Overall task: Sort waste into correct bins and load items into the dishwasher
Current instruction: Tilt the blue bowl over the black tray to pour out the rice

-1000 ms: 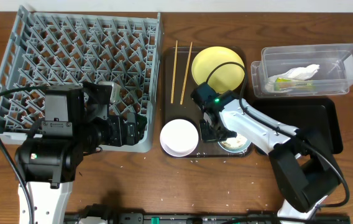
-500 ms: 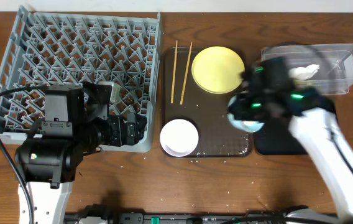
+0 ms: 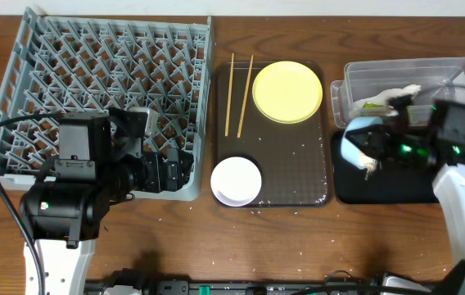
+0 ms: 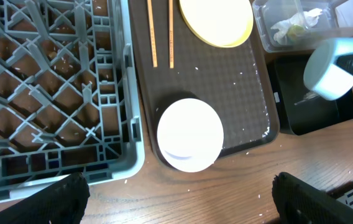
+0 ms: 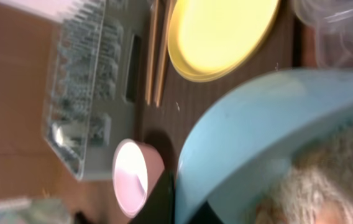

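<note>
My right gripper [image 3: 377,146] is shut on the rim of the light blue bowl [image 3: 352,148], holding it tipped on its side over the left end of the black tray [image 3: 396,184]. Whitish rice [image 5: 329,180] clings inside the bowl [image 5: 257,137], and a few scraps hang below it [image 3: 369,168]. The clear tub [image 3: 449,82] holds the white napkin [image 3: 402,93] and the green wrapper [image 3: 371,105]. The yellow plate [image 3: 287,90], two chopsticks [image 3: 238,94] and the white bowl [image 3: 236,180] lie on the brown tray [image 3: 294,164]. My left gripper [image 4: 179,202] is open and empty by the grey rack [image 3: 101,82]. The small cup is out of view.
Rice grains are scattered on the brown tray [image 4: 251,93] and on the wooden table in front of it. The left arm's body covers the middle of the rack's front edge. The rack's slots hold nothing.
My right gripper lifted the light blue bowl off the brown tray, carried it right and tipped it over the black tray. The left arm has not moved.
</note>
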### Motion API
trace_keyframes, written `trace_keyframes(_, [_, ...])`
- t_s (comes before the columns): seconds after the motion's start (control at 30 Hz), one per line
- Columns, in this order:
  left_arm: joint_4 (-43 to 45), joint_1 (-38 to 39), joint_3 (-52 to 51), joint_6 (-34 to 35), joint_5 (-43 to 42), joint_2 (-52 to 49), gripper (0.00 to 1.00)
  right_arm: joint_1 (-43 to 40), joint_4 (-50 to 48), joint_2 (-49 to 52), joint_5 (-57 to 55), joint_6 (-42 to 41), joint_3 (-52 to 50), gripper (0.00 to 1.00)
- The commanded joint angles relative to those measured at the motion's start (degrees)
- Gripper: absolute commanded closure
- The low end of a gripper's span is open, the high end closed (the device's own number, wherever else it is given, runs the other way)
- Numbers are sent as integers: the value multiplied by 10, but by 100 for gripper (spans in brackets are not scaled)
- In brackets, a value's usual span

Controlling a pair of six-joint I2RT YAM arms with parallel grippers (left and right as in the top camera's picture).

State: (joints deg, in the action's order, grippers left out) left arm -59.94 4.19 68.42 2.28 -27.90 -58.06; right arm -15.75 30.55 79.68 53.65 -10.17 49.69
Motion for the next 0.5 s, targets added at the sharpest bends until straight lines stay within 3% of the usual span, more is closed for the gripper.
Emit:
trace_keyframes(0.0, [0, 1, 13, -8, 5, 0, 5, -77, -64, -2, 188, -12, -49, 99])
trace_keyframes(0.17, [0, 1, 13, -8, 5, 0, 4, -148, -103, -2, 226, 3, -83, 99])
trace_keyframes(0.47, [0, 1, 13, -8, 5, 0, 4, -154, -100, -2, 237, 60, -94, 99])
